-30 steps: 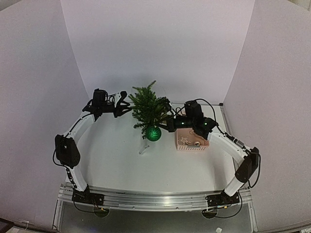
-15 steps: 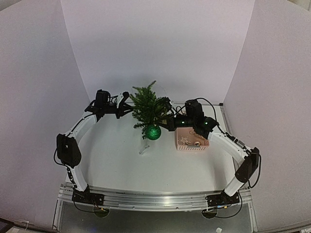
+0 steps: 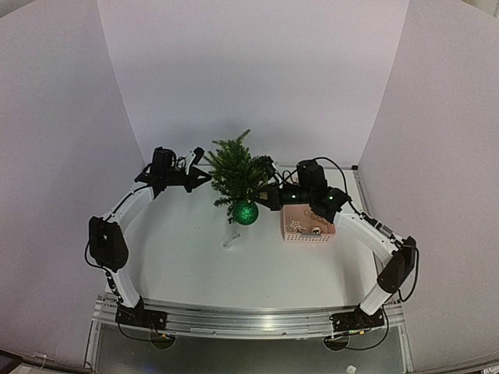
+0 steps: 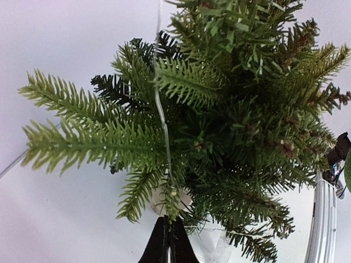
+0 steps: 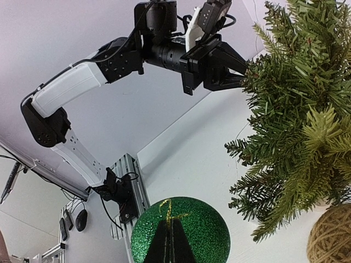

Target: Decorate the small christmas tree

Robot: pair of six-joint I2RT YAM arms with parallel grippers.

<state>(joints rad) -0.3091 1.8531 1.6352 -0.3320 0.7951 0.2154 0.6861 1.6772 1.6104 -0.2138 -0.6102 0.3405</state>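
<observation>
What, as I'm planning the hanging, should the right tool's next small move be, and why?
Probably ease the right tool toward the small christmas tree and hook the gold loop of the green glitter bauble over a branch: the tool is shut on that loop, and the bauble seems beside the branches, not on one. The left tool pinches a thin wire.

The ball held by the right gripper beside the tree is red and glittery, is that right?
Not quite: the ball is green, not red. The right wrist view shows it, glittery, held by the right gripper beside the tree.
</observation>
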